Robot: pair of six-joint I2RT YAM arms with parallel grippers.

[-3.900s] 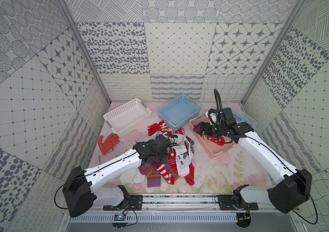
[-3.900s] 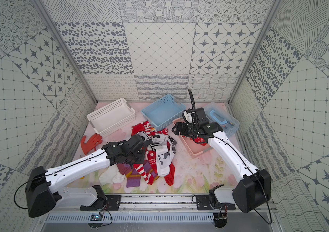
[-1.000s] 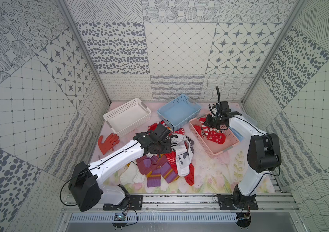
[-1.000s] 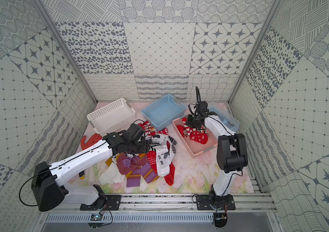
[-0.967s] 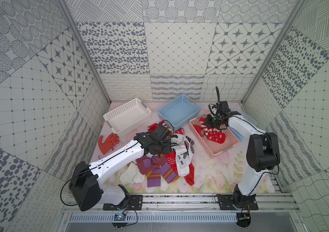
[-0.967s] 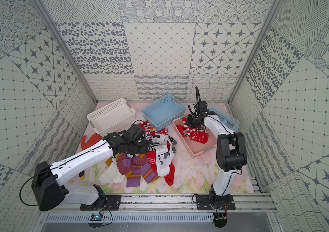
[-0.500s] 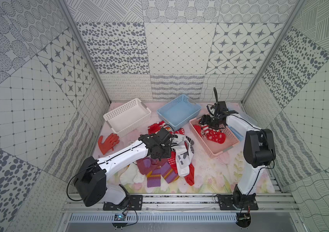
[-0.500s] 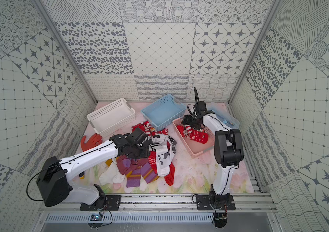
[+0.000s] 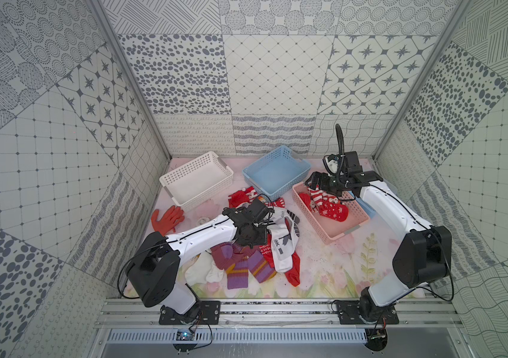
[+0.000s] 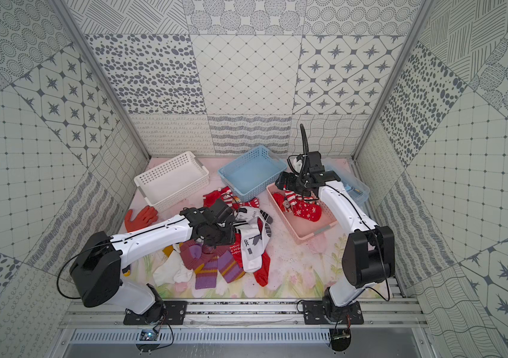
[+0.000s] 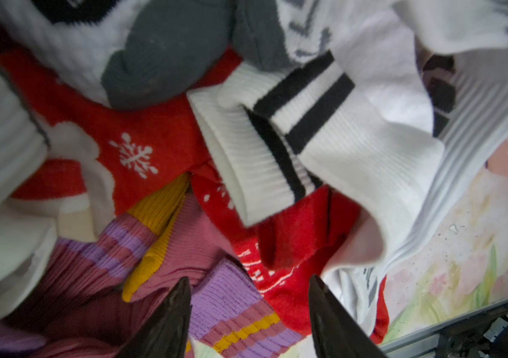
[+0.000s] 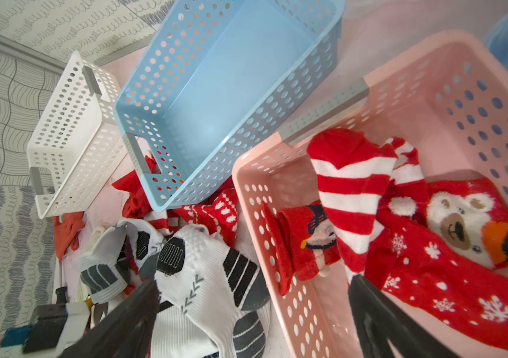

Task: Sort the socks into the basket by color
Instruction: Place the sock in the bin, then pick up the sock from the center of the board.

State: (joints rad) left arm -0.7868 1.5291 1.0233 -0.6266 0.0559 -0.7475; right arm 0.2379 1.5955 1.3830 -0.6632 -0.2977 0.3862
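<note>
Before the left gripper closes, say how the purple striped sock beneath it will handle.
The purple striped sock is soft ribbed knit, so probably floppy and light. It touches a red patterned sock, so lifting may drag that along.

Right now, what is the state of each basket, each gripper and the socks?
pink basket: holds only red socks.
blue basket: empty.
white basket: empty.
right gripper: open above the pink basket, holding nothing.
left gripper: open over the sock pile, holding nothing.
sock pile: red, white and purple mixed, on the table.
</note>
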